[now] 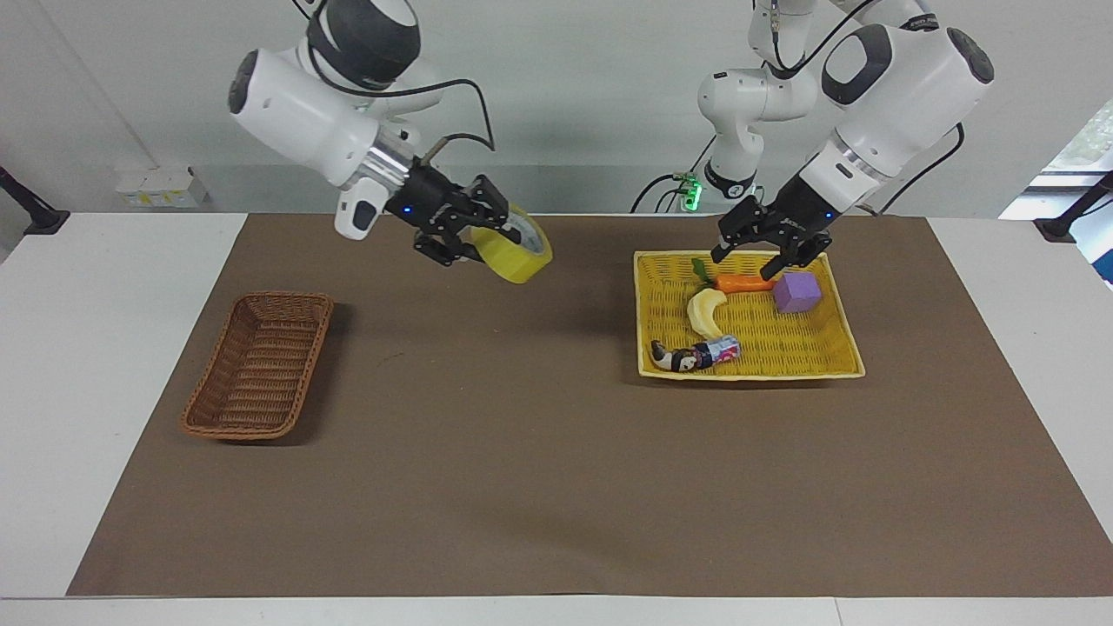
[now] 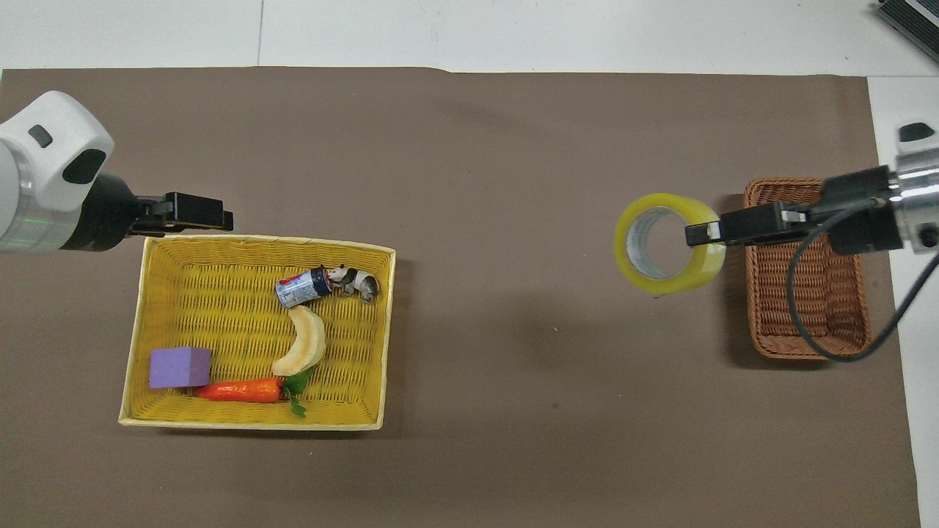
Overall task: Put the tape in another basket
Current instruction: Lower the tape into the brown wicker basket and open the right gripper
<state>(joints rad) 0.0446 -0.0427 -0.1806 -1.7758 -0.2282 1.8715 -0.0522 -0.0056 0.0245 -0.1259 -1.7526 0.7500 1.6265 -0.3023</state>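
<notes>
While my right claw (image 1: 481, 228) hangs in the air over the brown mat (image 1: 522, 452), it pinches the tape (image 1: 515, 245) through the wall of the roll, one finger inside the core and one outside. The tape is lifted clear of the table (image 1: 104, 287), tilted, over bare mat between the two containers, and from above it sits just beside the basket (image 2: 807, 293) without being over it. The basket itself rests on the mat toward my right arm's end of the table, with nothing visible inside. My left claw (image 1: 769, 243) hovers with its fingers spread wide over the edge of the yellow tray (image 1: 835, 348) that lies farthest from me, across the tray from the carrot (image 1: 743, 283) and the purple cube (image 1: 797, 292), gripping nothing. Inside the tray the carrot and cube lie along the near edge, a pale banana (image 1: 706, 311) lies beside the carrot, and a small can (image 1: 720, 350) with a little toy figure (image 1: 674, 356) at its end lies farther from me.
</notes>
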